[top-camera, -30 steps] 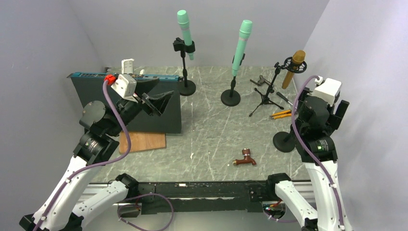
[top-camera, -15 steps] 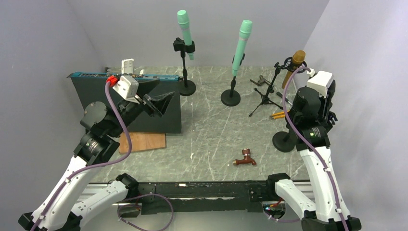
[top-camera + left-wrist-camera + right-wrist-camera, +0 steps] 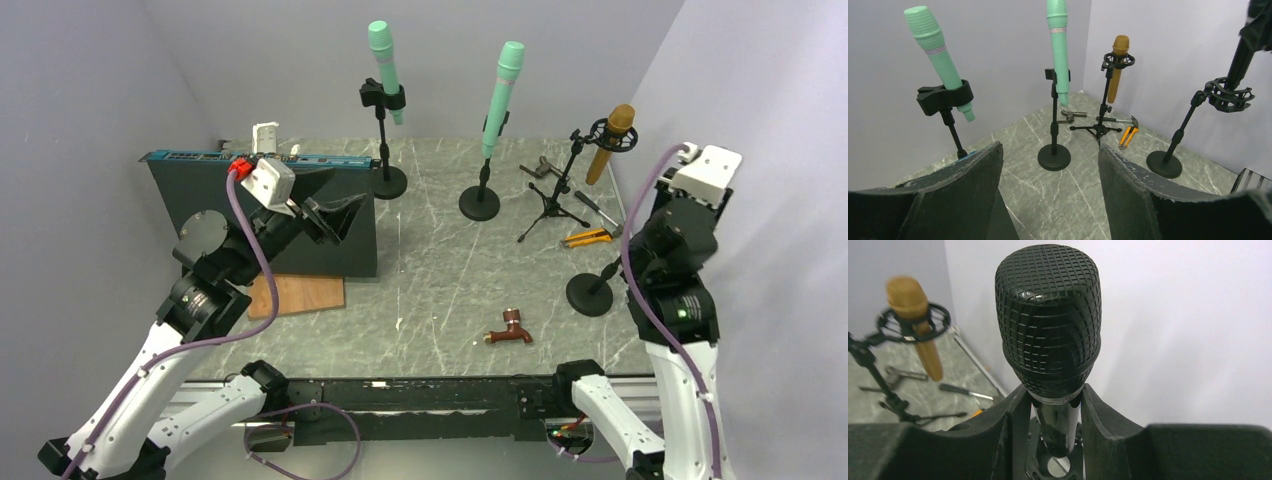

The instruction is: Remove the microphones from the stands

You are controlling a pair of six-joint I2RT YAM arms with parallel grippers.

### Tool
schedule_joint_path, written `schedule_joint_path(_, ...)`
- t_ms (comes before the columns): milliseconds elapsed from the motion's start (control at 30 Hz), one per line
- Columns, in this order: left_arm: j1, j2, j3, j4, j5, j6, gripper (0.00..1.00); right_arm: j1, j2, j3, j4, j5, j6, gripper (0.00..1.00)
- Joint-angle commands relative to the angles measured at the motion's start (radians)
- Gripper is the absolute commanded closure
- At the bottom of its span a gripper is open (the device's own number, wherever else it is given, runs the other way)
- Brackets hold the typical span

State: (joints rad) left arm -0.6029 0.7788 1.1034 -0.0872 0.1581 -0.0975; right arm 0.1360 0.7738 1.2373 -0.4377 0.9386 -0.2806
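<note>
Seen from above, a grey marble-patterned table [image 3: 440, 260] carries a mint-green microphone [image 3: 383, 65] clipped to a stand at the back, a second mint-green microphone [image 3: 500, 95] just right of it, and a gold microphone [image 3: 612, 140] in a ring mount on a tripod. The left arm reaches over a dark flat box [image 3: 200, 210]. The right arm [image 3: 680, 260] stands over a black round-based stand [image 3: 590, 295] at the table's right edge, its fingers hidden beneath its wrist. From the left wrist, the left gripper [image 3: 1048, 150] has its 2 fingers spread wide with nothing between them; far right, the handle of the black mesh-headed microphone [image 3: 1245, 50] slants up from the stand's black ring mount [image 3: 1228, 95]. From the right wrist, the right gripper [image 3: 1054, 410] pinches that upright microphone by its handle just beneath the head. The ring mount sits right below the handle's lower end; whether they touch cannot be told.
</note>
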Motion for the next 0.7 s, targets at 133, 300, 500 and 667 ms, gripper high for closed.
schedule_joint_path(133, -0.004, 0.011, 0.001, 0.023, -0.015, 0.007, 0.27, -0.003, -0.042, 0.209, 0.060, -0.216, 0.022, 1.00)
schedule_joint_path(300, -0.004, 0.016, 0.001, 0.021, -0.020, 0.005, 0.27, -0.003, -0.040, 0.300, 0.041, -0.470, 0.148, 1.00)
schedule_joint_path(500, -0.004, 0.014, 0.002, 0.010, -0.056, 0.006, 0.30, -0.003, 0.066, 0.408, -0.027, -0.971, 0.380, 1.00)
schedule_joint_path(667, -0.004, 0.004, 0.014, -0.030, -0.247, 0.005, 0.37, -0.001, 0.140, 0.303, 0.082, -1.309, 0.751, 1.00)
